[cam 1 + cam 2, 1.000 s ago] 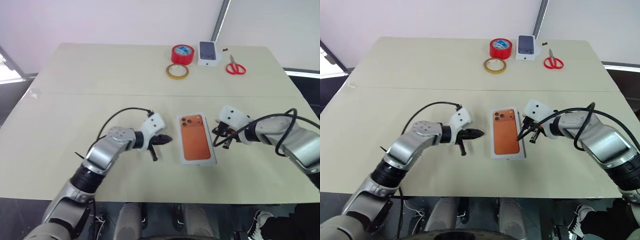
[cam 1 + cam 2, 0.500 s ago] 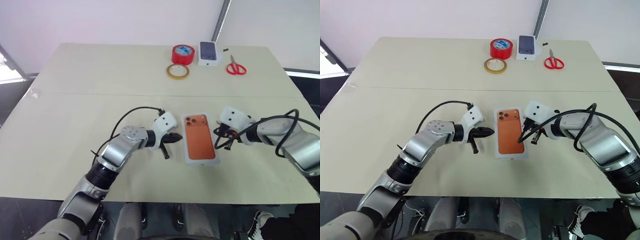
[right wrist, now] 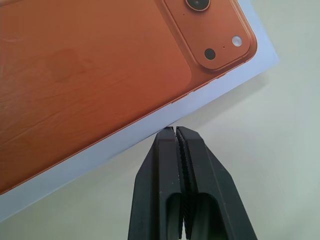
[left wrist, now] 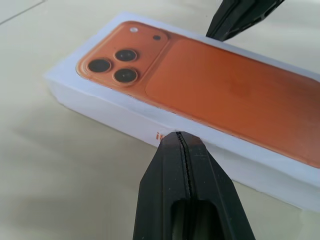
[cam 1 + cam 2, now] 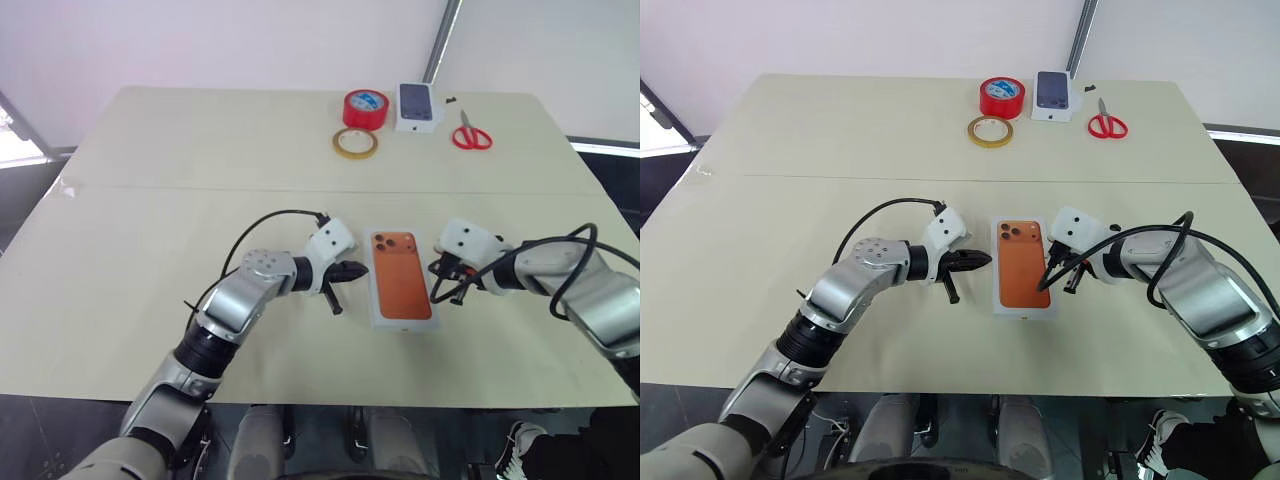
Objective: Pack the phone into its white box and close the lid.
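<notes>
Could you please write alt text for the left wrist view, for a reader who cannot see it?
The left gripper, its black fingers shut, points at the long side of a closed white box whose top bears an orange phone picture with three camera lenses. The box lies on a beige table, with the right gripper at its far side.

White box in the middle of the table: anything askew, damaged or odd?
Nothing stands out. The white box lies flat and intact, orange phone showing on top, between the shut left gripper and right gripper.
</notes>
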Action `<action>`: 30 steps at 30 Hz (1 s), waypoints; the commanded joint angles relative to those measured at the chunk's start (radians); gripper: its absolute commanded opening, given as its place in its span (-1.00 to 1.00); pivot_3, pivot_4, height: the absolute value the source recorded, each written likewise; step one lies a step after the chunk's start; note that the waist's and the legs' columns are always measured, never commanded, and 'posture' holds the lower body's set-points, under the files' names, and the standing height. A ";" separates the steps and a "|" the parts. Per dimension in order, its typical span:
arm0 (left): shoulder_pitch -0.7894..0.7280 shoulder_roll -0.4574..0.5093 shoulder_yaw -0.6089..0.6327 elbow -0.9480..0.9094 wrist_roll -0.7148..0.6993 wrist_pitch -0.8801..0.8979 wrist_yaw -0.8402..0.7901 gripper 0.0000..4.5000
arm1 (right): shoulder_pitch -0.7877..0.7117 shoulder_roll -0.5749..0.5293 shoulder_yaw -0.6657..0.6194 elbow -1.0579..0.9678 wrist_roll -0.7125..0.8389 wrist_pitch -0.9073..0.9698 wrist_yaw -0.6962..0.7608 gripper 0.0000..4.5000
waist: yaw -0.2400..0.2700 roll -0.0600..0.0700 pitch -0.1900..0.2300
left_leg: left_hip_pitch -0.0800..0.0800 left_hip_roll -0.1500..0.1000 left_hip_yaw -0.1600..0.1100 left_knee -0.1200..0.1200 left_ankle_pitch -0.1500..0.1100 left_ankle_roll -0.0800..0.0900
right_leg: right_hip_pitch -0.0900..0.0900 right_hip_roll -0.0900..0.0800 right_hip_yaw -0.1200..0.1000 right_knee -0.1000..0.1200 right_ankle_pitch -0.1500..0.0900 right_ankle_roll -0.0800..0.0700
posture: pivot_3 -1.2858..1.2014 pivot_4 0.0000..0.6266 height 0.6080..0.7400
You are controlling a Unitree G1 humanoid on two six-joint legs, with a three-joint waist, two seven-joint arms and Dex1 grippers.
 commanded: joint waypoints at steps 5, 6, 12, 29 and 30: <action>-0.023 0.002 0.068 -0.009 -0.024 -0.009 0.019 -1.00 | 0.010 -0.024 -0.085 0.005 -0.020 -0.043 0.039 -0.97 | 0.000 0.000 0.000 | 0.000 0.000 0.000 0.000 0.000 0.000 | 0.000 0.000 0.000 0.000 0.000 0.000 | 0.03 -0.52 1.00; -0.028 -0.003 0.081 -0.002 -0.029 -0.005 0.025 -1.00 | 0.013 -0.027 -0.095 0.011 -0.019 -0.048 0.047 -0.97 | 0.000 0.000 0.000 | 0.000 0.000 0.000 0.000 0.000 0.000 | 0.000 0.000 0.000 0.000 0.000 0.000 | 0.03 -0.52 1.00; -0.109 -0.071 0.113 0.065 -0.047 -0.024 0.050 -1.00 | 0.140 -0.069 -0.262 -0.073 0.101 -0.125 0.201 -0.97 | 0.005 0.000 0.000 | 0.000 0.000 -0.001 0.001 0.000 0.000 | 0.002 0.000 0.000 0.000 0.000 0.001 | 0.03 -0.52 1.00; -0.163 -0.096 -0.012 0.276 0.103 -0.146 0.026 -1.00 | 0.243 0.023 -0.246 -0.135 0.046 -0.109 0.062 -0.97 | -0.001 -0.001 -0.001 | 0.003 0.000 -0.003 0.002 -0.001 0.001 | 0.005 0.000 -0.001 0.000 -0.001 0.000 | 0.03 -0.52 1.00; -0.161 -0.091 0.015 0.264 0.097 -0.159 0.038 -1.00 | 0.222 0.044 -0.262 -0.116 0.048 -0.123 0.047 -0.97 | -0.003 -0.001 -0.001 | 0.003 0.000 -0.003 0.002 -0.001 0.001 | 0.005 0.001 -0.001 0.000 -0.001 0.000 | 0.03 -0.52 1.00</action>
